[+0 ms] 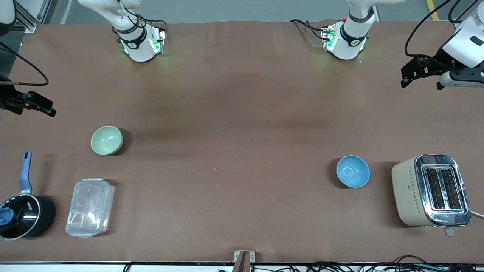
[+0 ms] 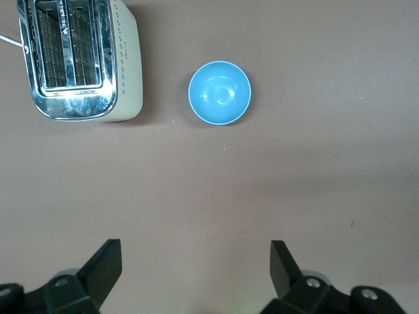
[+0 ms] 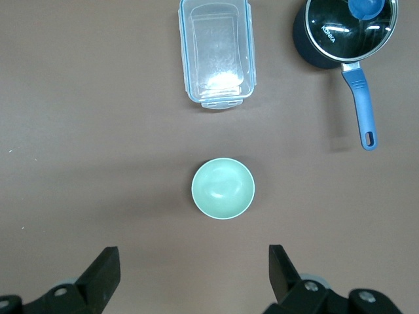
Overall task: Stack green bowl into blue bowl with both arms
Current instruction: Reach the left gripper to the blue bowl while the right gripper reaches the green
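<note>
On the brown table [image 1: 242,124], toward the right arm's end, sits the small round pale mint-green bowl [image 1: 106,140], upright and with nothing inside it. Nearer to the front camera than this green bowl lies a clear rectangular plastic container with a lid [image 1: 90,207], and beside the container, closer to the table's end, stands a black saucepan with a blue handle and a glass lid [image 1: 22,211]. Well apart from them, toward the left arm's end of the table, the small round medium-blue bowl [image 1: 352,171] also sits upright with nothing in it, and just beside it, closer to that end, stands a cream two-slot toaster with a shiny metal top [image 1: 431,190]. The two bowls are far from each other, and the green bowl is a little farther from the front camera than the blue bowl. The right gripper [image 1: 39,105] hangs in the air over the table's edge at the right arm's end, its black fingers [image 3: 98,275] spread wide and holding nothing; its wrist view looks down on the green bowl [image 3: 222,188]. The left gripper [image 1: 421,77] hangs over the table at the left arm's end, its fingers [image 2: 101,268] also wide apart and holding nothing, with the blue bowl [image 2: 219,92] and toaster [image 2: 78,59] seen below it
</note>
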